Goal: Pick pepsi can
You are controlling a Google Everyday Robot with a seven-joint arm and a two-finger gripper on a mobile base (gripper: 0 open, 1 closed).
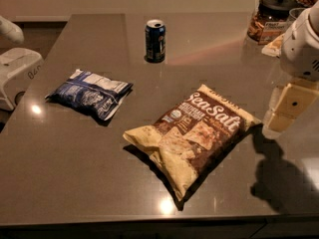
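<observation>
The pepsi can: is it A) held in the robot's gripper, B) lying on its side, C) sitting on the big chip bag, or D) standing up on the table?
D: the pepsi can stands upright on the table, apart from the gripper, which hangs over the table's right side.

pepsi can (155, 40) standing upright upper center; gripper (285, 108) hovering right edge beside chip bag (192, 133), well apart from can.

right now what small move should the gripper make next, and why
Probably shift the gripper left across the table toward the far side: it hangs by the right edge beside the chip bag, while the pepsi can stands upright, untouched, there.
</observation>
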